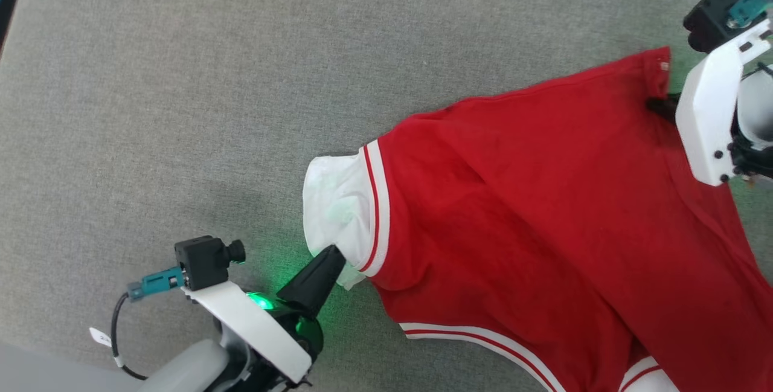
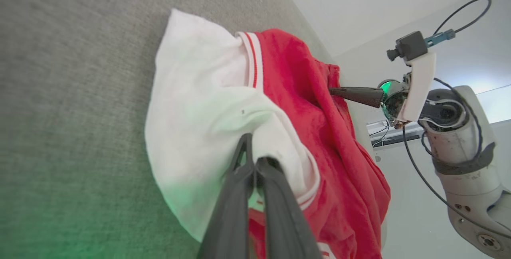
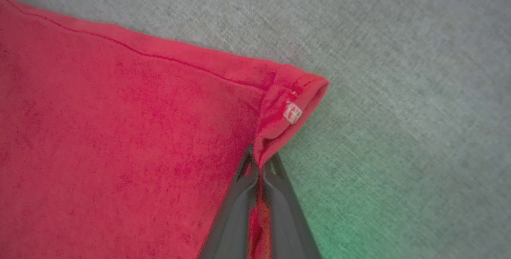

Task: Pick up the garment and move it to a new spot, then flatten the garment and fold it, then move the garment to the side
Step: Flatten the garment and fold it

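Left pincer [image 2: 253, 162] clamped on white sleeve [image 2: 199, 103]. Right pincer [image 3: 260, 162] pinched on red hem corner [image 3: 297, 91]. Garment [image 1: 513, 211] spans between pincers on grey fabric surface [image 1: 181, 78]. Opposite-end grips likely for taut lift.

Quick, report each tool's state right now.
Left tool: shut on the garment, at its white sleeve.
Right tool: shut on the garment, at its red corner.
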You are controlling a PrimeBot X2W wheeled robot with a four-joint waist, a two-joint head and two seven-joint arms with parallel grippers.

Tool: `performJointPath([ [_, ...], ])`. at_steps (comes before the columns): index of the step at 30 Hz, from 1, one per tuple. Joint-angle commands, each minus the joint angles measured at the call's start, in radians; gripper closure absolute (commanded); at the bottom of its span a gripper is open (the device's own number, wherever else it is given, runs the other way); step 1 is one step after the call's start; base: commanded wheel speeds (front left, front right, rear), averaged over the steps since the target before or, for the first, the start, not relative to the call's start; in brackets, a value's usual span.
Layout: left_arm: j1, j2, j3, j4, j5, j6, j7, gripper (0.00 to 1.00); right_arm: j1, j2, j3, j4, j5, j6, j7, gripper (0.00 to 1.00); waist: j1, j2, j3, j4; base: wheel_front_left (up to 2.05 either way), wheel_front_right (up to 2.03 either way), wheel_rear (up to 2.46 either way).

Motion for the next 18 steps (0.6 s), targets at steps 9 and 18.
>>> performJointPath([
  [9,-0.095,0.108,-0.022,0.056,0.0,0.003,-0.001,1.0,-0.058,0.063,-0.107,0.132,0.017,0.0,-0.215,1.0,0.0,0.0,-0.068,-0.054,0.0,0.0,0.0],
  [18,-0.401,0.168,0.055,0.113,-0.063,0.003,0.066,1.0,-0.222,0.094,-0.291,0.244,-0.028,0.0,-0.386,1.0,0.0,0.0,-0.049,-0.123,0.0,0.0,0.0],
])
